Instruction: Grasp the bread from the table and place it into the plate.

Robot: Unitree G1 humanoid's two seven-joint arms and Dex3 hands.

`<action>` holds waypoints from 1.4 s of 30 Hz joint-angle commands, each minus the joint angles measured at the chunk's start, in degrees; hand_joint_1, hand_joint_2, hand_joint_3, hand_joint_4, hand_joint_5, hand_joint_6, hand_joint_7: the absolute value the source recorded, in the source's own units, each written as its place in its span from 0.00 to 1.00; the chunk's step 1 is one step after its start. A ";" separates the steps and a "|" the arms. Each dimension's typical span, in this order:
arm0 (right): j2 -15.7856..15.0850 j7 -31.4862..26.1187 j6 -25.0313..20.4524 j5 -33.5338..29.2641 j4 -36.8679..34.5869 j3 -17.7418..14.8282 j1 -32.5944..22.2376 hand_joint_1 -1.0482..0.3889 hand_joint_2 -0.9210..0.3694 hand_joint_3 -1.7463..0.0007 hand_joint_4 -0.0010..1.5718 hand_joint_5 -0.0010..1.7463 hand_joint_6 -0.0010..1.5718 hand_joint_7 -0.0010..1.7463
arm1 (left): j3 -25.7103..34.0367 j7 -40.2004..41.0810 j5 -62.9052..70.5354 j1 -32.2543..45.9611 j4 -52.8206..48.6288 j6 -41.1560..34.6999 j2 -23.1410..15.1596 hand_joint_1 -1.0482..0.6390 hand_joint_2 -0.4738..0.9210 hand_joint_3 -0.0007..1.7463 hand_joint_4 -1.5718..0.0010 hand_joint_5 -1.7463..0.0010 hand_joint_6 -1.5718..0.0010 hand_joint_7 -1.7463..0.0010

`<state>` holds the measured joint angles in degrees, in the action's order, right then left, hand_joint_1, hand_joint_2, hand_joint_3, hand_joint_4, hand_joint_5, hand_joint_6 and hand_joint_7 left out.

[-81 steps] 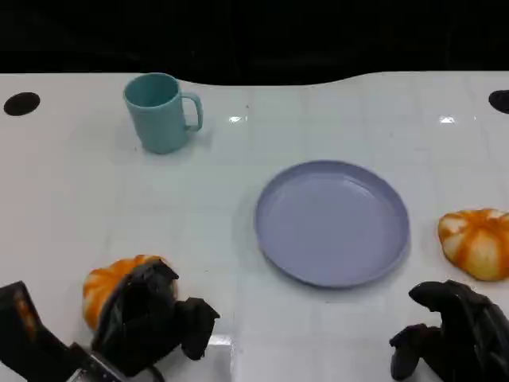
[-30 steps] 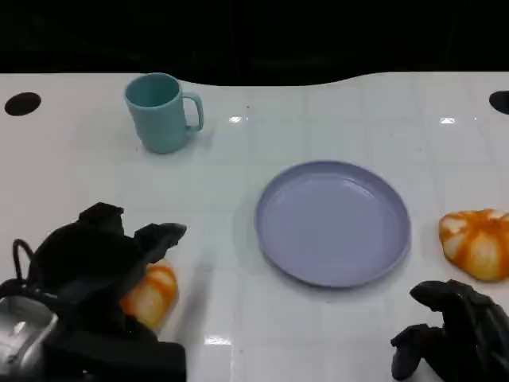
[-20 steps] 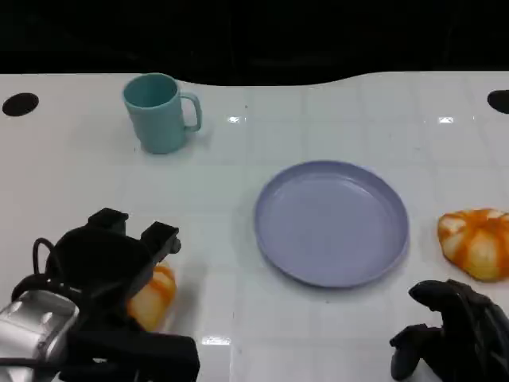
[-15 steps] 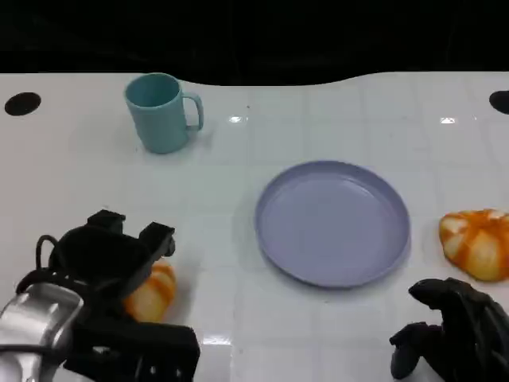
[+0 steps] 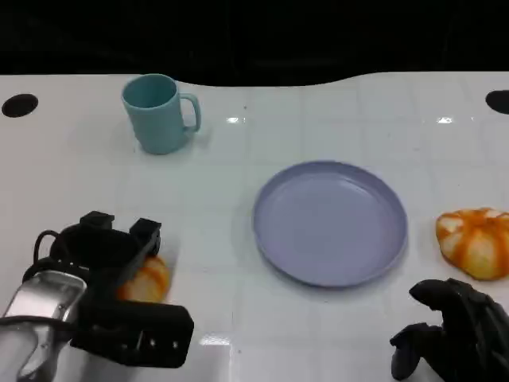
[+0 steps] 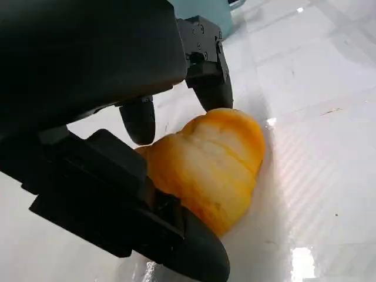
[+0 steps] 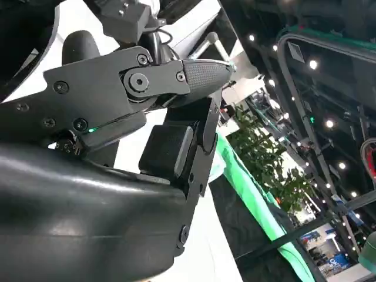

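A glossy white table (image 5: 238, 199) with faint tile-like lines and bright light reflections stretches away to a black background; the right wrist view catches ceiling lights and green foliage beyond. Nearest, the left hand (image 5: 107, 263) has its fingers (image 6: 208, 88) open around the bread (image 6: 205, 164), a rounded golden-orange bun with pale ridges, resting on the table at lower left. The right hand (image 5: 457, 334) sits at lower right, fingers curled in, holding nothing. Just beyond it lies a second orange bun (image 5: 474, 242). The lavender plate (image 5: 274, 239) sits mid-table, and a teal mug (image 5: 157, 113) stands farthest back.
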<state>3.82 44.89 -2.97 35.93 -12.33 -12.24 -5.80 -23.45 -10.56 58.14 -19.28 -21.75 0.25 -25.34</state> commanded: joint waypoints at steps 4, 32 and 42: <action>-0.64 -0.67 -0.51 0.37 0.78 -0.07 -0.47 0.32 0.00 0.84 1.00 0.35 1.00 0.13 | -2.15 10.58 -4.20 -2.02 -12.55 6.03 -0.28 0.19 0.46 0.74 0.40 0.05 0.80 0.18; -1.15 1.15 1.02 0.34 -2.16 -0.81 1.12 0.32 0.00 0.83 1.00 0.35 1.00 0.12 | -2.24 49.51 -12.84 -10.03 -30.65 22.86 2.54 0.21 0.81 1.00 0.00 0.00 0.00 0.00; -0.83 1.43 0.95 0.49 -3.03 -1.06 1.50 0.32 0.00 0.83 1.00 0.35 1.00 0.13 | 1.28 45.78 -17.05 -11.09 -21.32 23.16 4.50 0.18 0.89 1.00 0.00 0.00 0.00 0.00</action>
<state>3.64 46.23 -2.09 35.94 -15.26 -12.96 -4.35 -23.12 37.13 42.35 -29.39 -45.69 24.13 -21.05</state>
